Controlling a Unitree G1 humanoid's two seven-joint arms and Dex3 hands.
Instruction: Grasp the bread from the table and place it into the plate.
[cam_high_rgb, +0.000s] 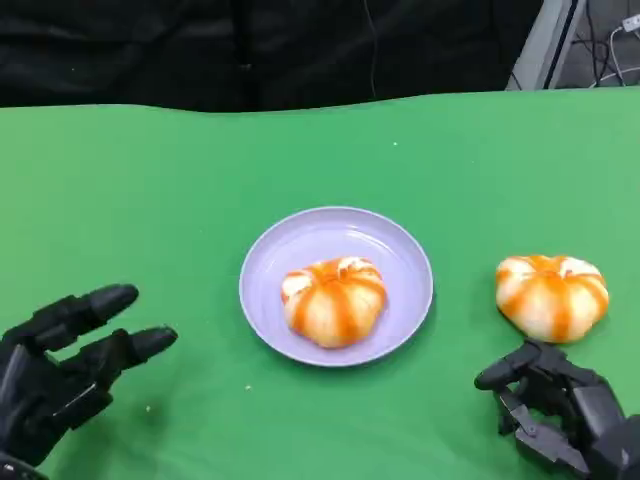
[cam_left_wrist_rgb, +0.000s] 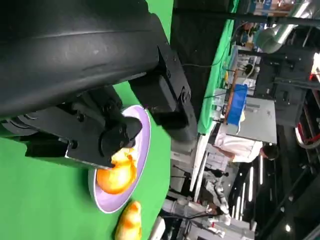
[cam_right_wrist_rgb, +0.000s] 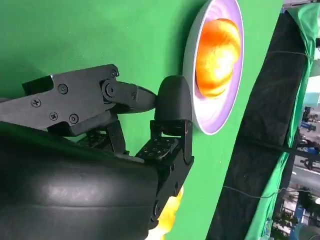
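— So, where does the bread stand relative to the round lilac plastic plate (cam_high_rgb: 262, 262)?

— One round orange-striped glazed bread bun (cam_high_rgb: 334, 299) lies inside the plate, slightly toward the robot's side of its middle. A second orange-striped glazed bun (cam_high_rgb: 552, 294) sits on the green cloth-covered table (cam_high_rgb: 120, 200), to the right of the plate and apart from its rim.

— And the hands?

— The black left hand (cam_high_rgb: 62, 362) is to the left of the plate and nearer the robot, fingers stretched out and spread, pointing toward the plate, with nothing in them. It is apart from the plate.

— The other one?

— The black right hand (cam_high_rgb: 560, 405) is right of the plate and nearer the robot, just below the second bun. Its fingers are curled loosely inward, holding nothing, and a knuckle comes close to the bun; I cannot tell whether it touches.

— Do the wrist cameras add anything?

— From the left wrist, the plate (cam_left_wrist_rgb: 145, 135) shows beyond the hand's shell with its bun (cam_left_wrist_rgb: 116, 176), and the second bun (cam_left_wrist_rgb: 129, 223) past the plate. A person in a white top (cam_left_wrist_rgb: 235, 148) is beyond the table's far edge. From the right wrist, the plate (cam_right_wrist_rgb: 192, 75) and its bun (cam_right_wrist_rgb: 216, 56) lie past the fingers (cam_right_wrist_rgb: 171, 104), and a sliver of the second bun (cam_right_wrist_rgb: 167, 216) shows by the hand's shell.
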